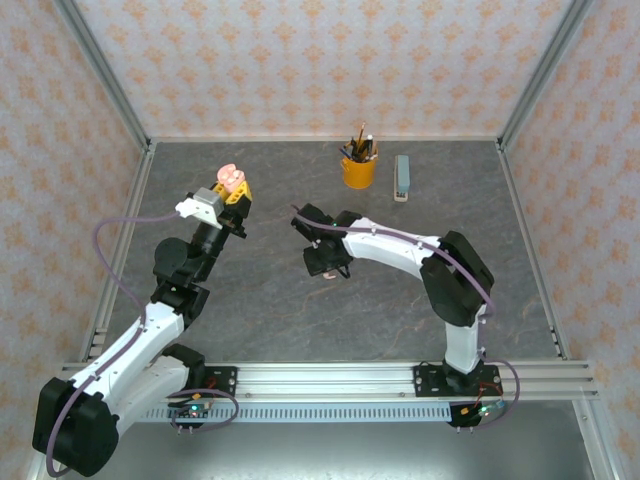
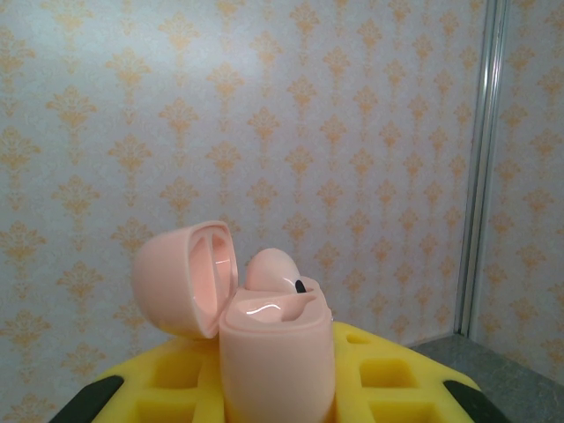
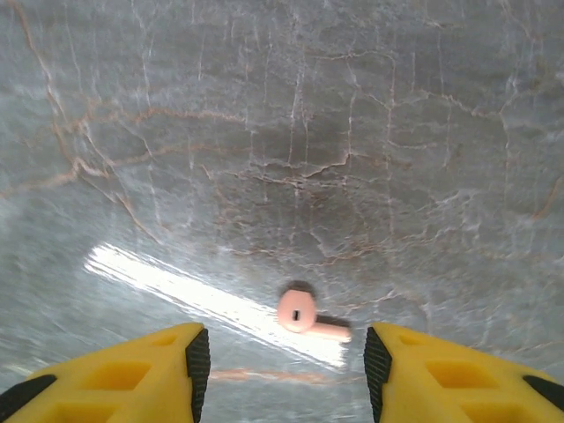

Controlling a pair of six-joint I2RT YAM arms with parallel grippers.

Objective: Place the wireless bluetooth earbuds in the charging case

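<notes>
Right wrist view: a pale pink earbud [image 3: 304, 315] lies on its side on the grey marbled table [image 3: 352, 132], beside a bright streak of reflected light. It sits between and just ahead of the tips of the right gripper [image 3: 287, 361], whose yellow fingers [image 3: 176, 370] stand wide apart and hold nothing.

In the left wrist view, the left gripper [image 2: 278, 401] is clamped on a pink charging case [image 2: 278, 352], held upright in the air. Its lid [image 2: 189, 278] is swung open to the left, and a second pink earbud [image 2: 273, 267] sits in the case.

From the top external view, a yellow cup [image 1: 358, 172] of pens and a pale green oblong block [image 1: 402, 178] stand near the table's back edge, well apart from both arms. Cream wallpaper [image 1: 300, 60] with an orange ornament pattern closes in three sides, with aluminium posts [image 1: 108, 75] at the corners.
</notes>
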